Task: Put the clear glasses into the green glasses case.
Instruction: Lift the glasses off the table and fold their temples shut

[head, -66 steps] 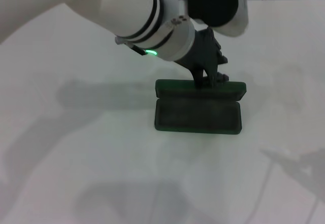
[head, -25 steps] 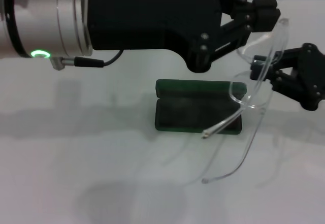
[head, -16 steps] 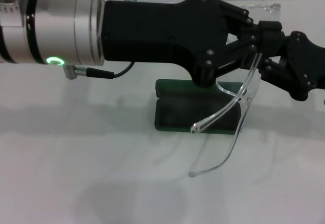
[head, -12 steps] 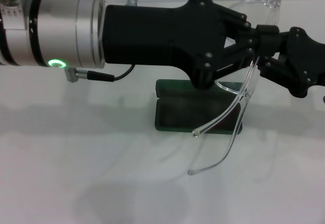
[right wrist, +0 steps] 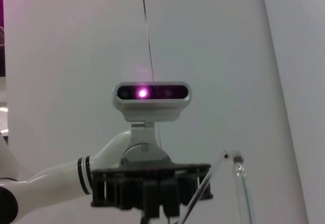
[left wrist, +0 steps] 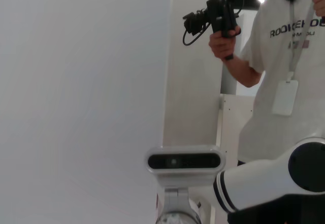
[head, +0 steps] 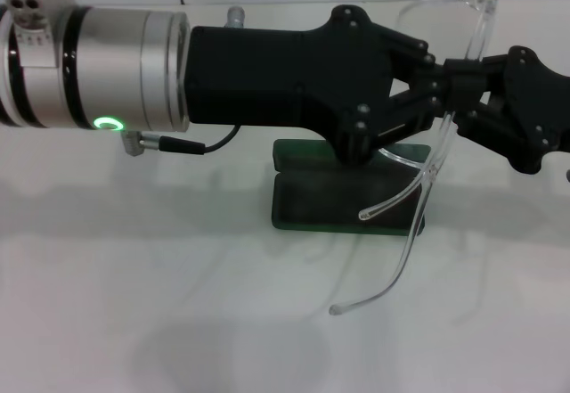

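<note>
The green glasses case [head: 321,199] lies open on the white table [head: 160,277], with its lid standing up at the back. Above its right end hang the clear glasses [head: 434,157], front uppermost, both thin arms drooping toward the case and the table. My left gripper [head: 443,79] reaches in from the left and my right gripper [head: 465,97] from the right. They meet at the glasses' frame, and both look shut on it. In the right wrist view a clear arm of the glasses [right wrist: 242,188] shows beside the left gripper's black body [right wrist: 152,191].
A black cable [head: 183,146] hangs under my left wrist. The left wrist view shows a person [left wrist: 277,71] holding a camera beyond my right wrist camera [left wrist: 184,161]. Bare table lies in front of and left of the case.
The left gripper left the case's lid and rose to meet the right gripper, which brought in the glasses. In the last second the glasses swung more upright and shifted slightly over the case.
</note>
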### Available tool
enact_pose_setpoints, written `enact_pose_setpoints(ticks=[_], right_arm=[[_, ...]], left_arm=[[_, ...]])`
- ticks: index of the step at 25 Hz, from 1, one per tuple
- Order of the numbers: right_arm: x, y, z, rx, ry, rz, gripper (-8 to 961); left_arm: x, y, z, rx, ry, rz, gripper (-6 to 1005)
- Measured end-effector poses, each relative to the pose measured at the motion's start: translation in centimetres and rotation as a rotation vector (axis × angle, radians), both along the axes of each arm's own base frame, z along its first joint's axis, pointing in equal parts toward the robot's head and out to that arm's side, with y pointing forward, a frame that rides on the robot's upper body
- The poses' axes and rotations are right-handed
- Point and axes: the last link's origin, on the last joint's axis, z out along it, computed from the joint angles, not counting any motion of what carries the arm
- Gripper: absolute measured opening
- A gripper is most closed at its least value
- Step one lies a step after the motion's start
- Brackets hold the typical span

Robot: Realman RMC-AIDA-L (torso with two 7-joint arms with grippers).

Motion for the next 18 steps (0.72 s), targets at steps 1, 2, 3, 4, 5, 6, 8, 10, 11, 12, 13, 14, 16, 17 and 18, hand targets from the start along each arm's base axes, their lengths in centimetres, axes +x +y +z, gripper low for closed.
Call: enact_pose_setpoints(ticks=[1,2,3,4,5,6,8,10,11,12,13,14,16,17,18], right_arm=[[0.11,-0.05,0.01,0.002,-0.001,-0.002,113],[0.24,-0.1,0.01,0.006,-0.002,-0.005,113],[0.37,-0.13,0.0,0.011,-0.004,-0.009,113],[0.48,-0.16,-0.04,0.015,-0.005,-0.012,113],[0.62,-0.2,-0.1,0.019,-0.005,-0.017,113],[0.72,-0.23,-0.23,0.022,-0.004,-0.02,113],[0.86,-0.28,-0.41,0.024,0.0,-0.025,113],[0.83,-0.25,-0.51,0.026,0.002,-0.024,113],[0.79,-0.22,-0.52,0.027,0.002,-0.023,113],[0.73,-0.2,-0.55,0.027,0.003,-0.021,113],[0.64,-0.16,-0.57,0.028,0.007,-0.02,113],[0.58,-0.14,-0.58,0.03,0.013,-0.02,113],[0.39,-0.05,-0.62,0.034,0.027,-0.018,114],[0.23,0.02,-0.66,0.035,0.033,-0.014,114],[0.1,0.07,-0.72,0.033,0.037,-0.011,114]], left_arm=[[0.03,0.0,0.05,0.0,-0.007,0.0,54],[0.07,-0.01,0.13,-0.001,-0.016,-0.001,54],[0.11,-0.01,0.24,-0.001,-0.025,0.001,54],[0.16,-0.01,0.38,-0.002,-0.035,0.004,55],[0.23,0.0,0.51,-0.006,-0.044,0.008,55],[0.3,0.01,0.62,-0.012,-0.051,0.014,55],[0.41,0.01,0.7,-0.024,-0.058,0.024,55],[0.48,0.01,0.65,-0.03,-0.06,0.031,54],[0.44,0.01,0.6,-0.031,-0.061,0.035,54],[0.39,0.02,0.54,-0.031,-0.062,0.04,54],[0.27,0.08,0.43,-0.034,-0.061,0.048,54],[0.1,0.19,0.27,-0.038,-0.062,0.059,54],[-0.14,0.44,-0.01,-0.046,-0.065,0.078,54],[-0.26,0.54,-0.11,-0.048,-0.069,0.086,54],[-0.42,0.67,-0.21,-0.05,-0.075,0.097,54]])
